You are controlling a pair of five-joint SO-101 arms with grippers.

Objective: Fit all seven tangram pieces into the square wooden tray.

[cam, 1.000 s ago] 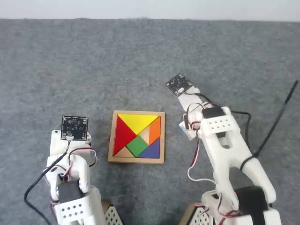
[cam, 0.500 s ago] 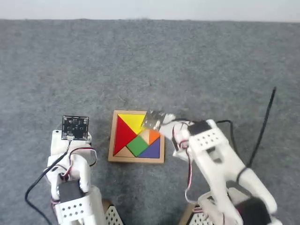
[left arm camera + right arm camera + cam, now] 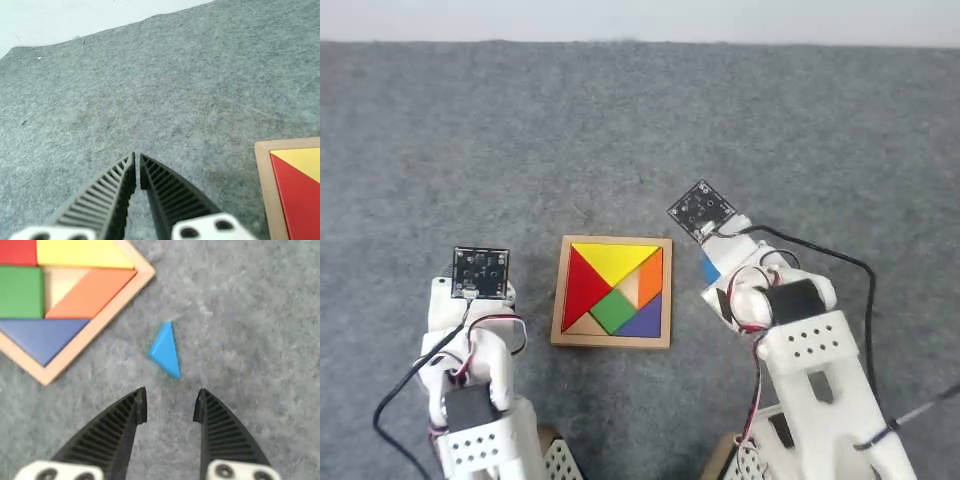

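While five coloured pieces (image 3: 615,258) already sat in the square wooden tray (image 3: 558,295), two bare gaps (image 3: 632,290) showed among them. The step in hand therefore looked to be picking up the small blue wooden triangle (image 3: 709,270).

In the high view, the tray lay at the middle of the grey felt mat (image 3: 620,130), between the two arms. The blue triangle lay flat on the mat just beside the tray's right edge, not touching it, with the right arm (image 3: 790,310) partly over it. The left arm (image 3: 470,340) stood to the left of the tray.

In the left wrist view, the left claw (image 3: 136,162) was clenched on nothing and hung over bare mat. A corner of the tray (image 3: 262,170) lay off to the right.

In the right wrist view, the right claw (image 3: 170,405) was released, its jaws spread and empty, just short of the blue triangle (image 3: 166,350). The piece was thin and flat, with one sharp tip pointing toward the tray's rim (image 3: 145,275). The next move probably called for lowering the jaws astride the piece, closing across its narrow width, then turning it to match a triangular gap.
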